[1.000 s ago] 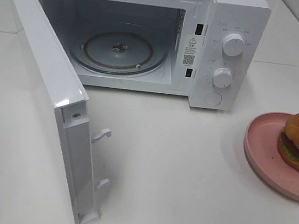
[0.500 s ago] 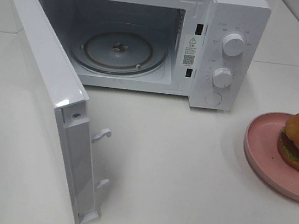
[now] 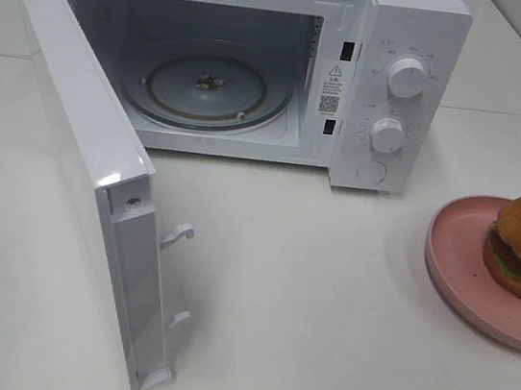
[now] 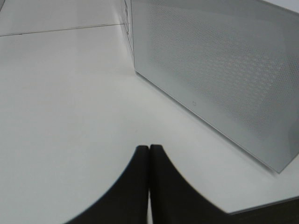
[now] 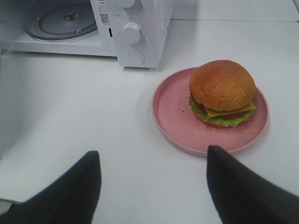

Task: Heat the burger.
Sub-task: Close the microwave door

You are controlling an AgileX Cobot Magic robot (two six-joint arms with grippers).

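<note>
With the microwave (image 3: 260, 59) door swung wide and the burger (image 5: 223, 92) sitting on its pink plate (image 5: 173, 114) beside the oven, the right gripper (image 5: 152, 179) — jaws spread — should close squarely on the plate's near rim, while the left gripper (image 4: 149, 154) idles pressed together.

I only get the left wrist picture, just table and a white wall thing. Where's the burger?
Observer: The burger sits on a pink plate, right of the microwave.
Operator: Is the microwave open?
Observer: Yes, its door is swung wide; the glass turntable inside is bare.
Operator: Is anyone grabbing the burger?
Observer: Not yet. The right gripper is open, short of the plate.
</note>
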